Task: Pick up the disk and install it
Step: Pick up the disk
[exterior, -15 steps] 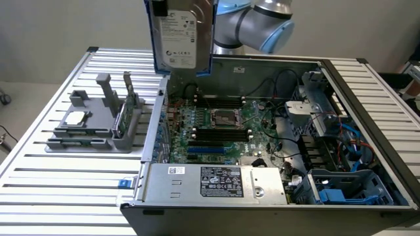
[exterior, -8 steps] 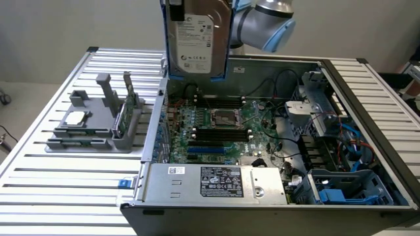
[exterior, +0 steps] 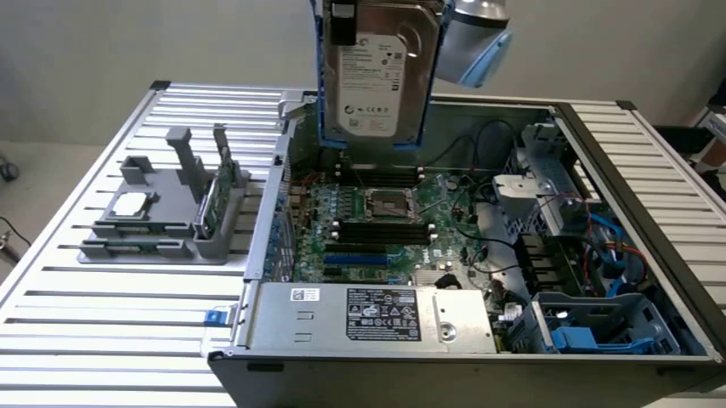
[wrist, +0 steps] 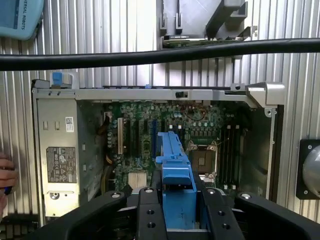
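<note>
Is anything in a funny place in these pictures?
Only the disk. It hangs upright in the air above the open computer case, clamped in the gripper instead of sitting in a bay. Nothing inside the case looks spilled or broken.

- Bright, even room light; the ribbed tabletop (exterior: 102, 314) gleams pale
- Soft sheen on the metal of the disk (exterior: 380, 72) in my pincer (wrist: 179, 200)
- Shade pools inside the computer case (exterior: 397, 384), beneath its walls
</note>
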